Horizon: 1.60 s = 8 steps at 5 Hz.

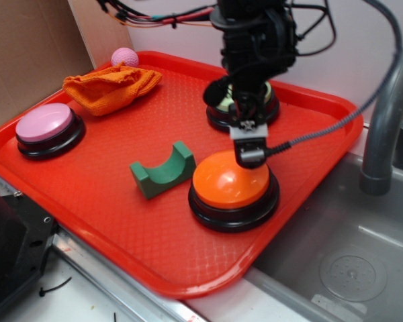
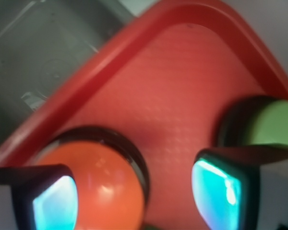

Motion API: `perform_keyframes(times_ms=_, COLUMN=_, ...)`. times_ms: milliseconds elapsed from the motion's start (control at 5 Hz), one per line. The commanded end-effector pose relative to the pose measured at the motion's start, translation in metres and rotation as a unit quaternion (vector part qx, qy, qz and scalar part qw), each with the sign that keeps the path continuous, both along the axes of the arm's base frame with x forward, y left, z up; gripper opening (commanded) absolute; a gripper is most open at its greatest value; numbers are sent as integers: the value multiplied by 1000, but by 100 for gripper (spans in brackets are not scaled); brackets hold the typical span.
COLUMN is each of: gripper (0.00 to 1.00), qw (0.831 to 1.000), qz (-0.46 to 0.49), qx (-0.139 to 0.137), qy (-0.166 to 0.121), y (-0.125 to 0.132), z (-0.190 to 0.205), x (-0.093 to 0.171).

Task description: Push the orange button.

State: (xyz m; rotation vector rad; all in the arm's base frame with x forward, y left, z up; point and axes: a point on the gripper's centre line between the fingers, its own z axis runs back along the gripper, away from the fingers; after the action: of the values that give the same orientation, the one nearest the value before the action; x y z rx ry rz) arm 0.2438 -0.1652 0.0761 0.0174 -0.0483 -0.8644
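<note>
One red tray [image 1: 121, 221] holds three dome buttons: the orange button [image 1: 230, 182] at lower centre, one pink button [image 1: 46, 127] at left, one pale green button [image 2: 273, 123] behind. The gripper [image 1: 250, 153], fingers spread apart, is above the orange dome. One green block [image 1: 162, 170] and one orange cloth [image 1: 111, 87] lie nearby.

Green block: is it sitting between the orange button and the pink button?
Yes: the green block lies on the tray between the orange button and the pink button.
</note>
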Motion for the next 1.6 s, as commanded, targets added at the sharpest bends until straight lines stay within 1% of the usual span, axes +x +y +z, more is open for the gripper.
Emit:
perform_keyframes(times_ms=0, gripper=100, qw=999, qz=-35, qx=-13, qy=20, y=-31, z=0, x=-21)
perform_keyframes(times_ms=200, gripper=100, qw=999, qz=-27, qx=-8, qy=26, y=-24, z=-2, x=-26)
perform_keyframes(times_ms=600, gripper=100, qw=996, qz=-18, qx=-5, qy=82, y=-13, z=-28, x=-32)
perform_keyframes(times_ms=800, gripper=100, qw=995, qz=-23, qx=3, qy=98, y=-14, z=-33, x=-33)
perform_keyframes(times_ms=1000, gripper=100, qw=997, qz=-30, qx=6, qy=75, y=-18, z=-18, x=-28)
perform_keyframes(times_ms=1200, gripper=100, qw=999, qz=-21, qx=7, qy=30, y=-16, z=13, x=-24)
perform_keyframes(times_ms=1400, gripper=100, qw=1000, qz=-5, qx=9, qy=4, y=-12, z=39, x=-24)
